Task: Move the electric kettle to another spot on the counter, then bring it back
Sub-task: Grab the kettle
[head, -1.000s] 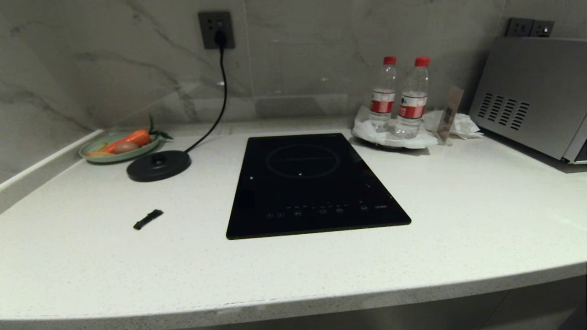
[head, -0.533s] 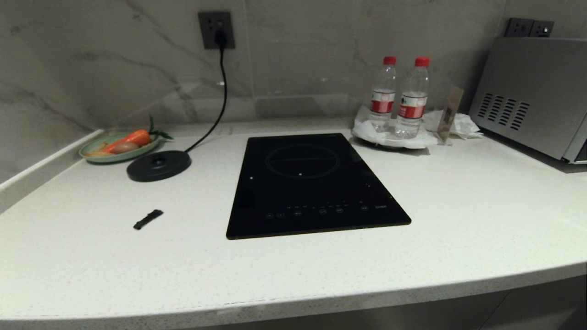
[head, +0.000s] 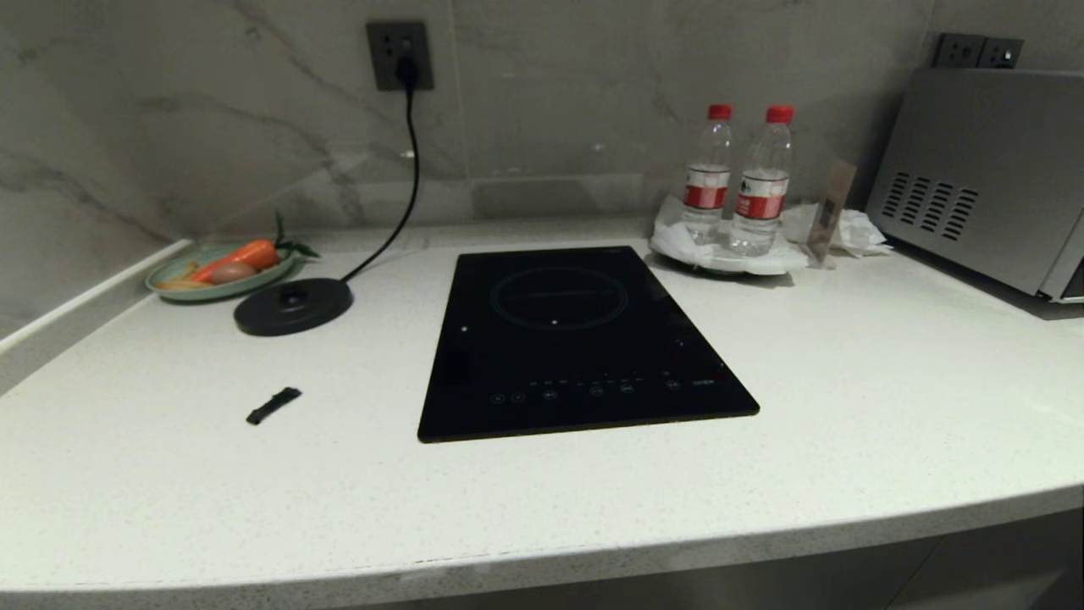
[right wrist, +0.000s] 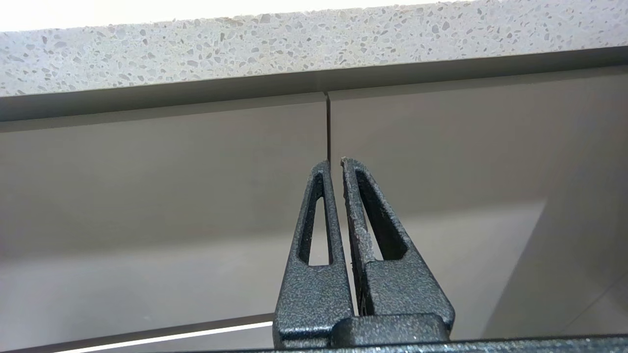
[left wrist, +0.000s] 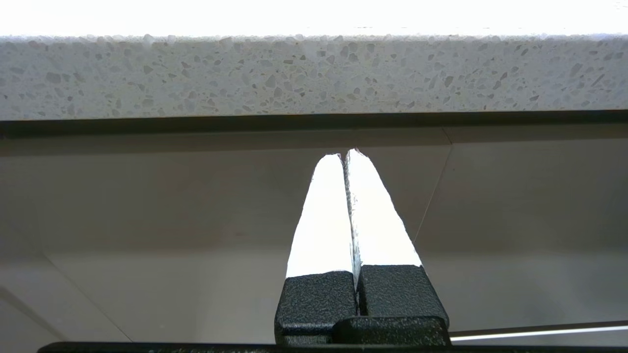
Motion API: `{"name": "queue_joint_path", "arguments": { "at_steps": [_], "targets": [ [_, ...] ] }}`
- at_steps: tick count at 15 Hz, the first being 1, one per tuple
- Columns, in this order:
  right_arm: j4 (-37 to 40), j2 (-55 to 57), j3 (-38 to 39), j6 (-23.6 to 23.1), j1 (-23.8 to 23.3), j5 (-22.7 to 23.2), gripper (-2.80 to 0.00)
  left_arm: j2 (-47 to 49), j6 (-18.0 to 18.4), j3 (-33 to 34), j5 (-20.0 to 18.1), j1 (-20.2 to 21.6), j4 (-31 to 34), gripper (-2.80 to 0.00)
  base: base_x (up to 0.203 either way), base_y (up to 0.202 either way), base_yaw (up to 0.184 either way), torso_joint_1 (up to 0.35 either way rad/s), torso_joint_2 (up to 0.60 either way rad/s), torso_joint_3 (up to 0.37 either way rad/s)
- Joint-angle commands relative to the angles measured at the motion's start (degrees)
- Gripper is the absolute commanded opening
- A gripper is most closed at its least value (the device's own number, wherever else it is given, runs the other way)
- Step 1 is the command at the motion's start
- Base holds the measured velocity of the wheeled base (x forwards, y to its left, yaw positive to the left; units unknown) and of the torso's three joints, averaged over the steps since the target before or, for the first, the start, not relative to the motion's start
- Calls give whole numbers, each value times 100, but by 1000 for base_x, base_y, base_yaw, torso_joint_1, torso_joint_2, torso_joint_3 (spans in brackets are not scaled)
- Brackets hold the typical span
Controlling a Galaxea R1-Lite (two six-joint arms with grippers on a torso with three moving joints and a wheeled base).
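Both my claws hang below the worktop (head: 847, 407) edge, facing the cabinet fronts: left claw (left wrist: 346, 153) clenched on nothing, right claw (right wrist: 335, 161) likewise pressed together and empty. I cannot see the electric kettle anywhere; left of the hob (head: 576, 339), the round base (head: 293, 306) sits bare.

Base disc (head: 293, 306) left of hob (head: 576, 339) on counter (head: 847, 407).
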State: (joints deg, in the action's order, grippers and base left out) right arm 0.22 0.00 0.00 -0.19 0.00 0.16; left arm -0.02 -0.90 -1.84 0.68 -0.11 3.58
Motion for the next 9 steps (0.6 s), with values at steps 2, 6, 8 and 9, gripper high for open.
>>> {"name": "queue_joint_path", "arguments": {
  "at_steps": [2,6,8,9],
  "targets": [
    [4,0,0,-4,0,2,-280,2,-1,0,2,2,2,-280,0,0,0,7,-24,-32],
    [-4,0,0,-8,0,2,-280,2,-7,0,2,2,2,-280,0,0,0,51,-345,-297],
    [0,0,0,-2,0,2,-280,2,-3,0,2,-6,2,-280,0,0,0,96,-462,-373],
    [4,0,0,-8,0,2,-280,2,-7,0,2,2,2,-280,0,0,0,102,-491,-380]
  ]
}}
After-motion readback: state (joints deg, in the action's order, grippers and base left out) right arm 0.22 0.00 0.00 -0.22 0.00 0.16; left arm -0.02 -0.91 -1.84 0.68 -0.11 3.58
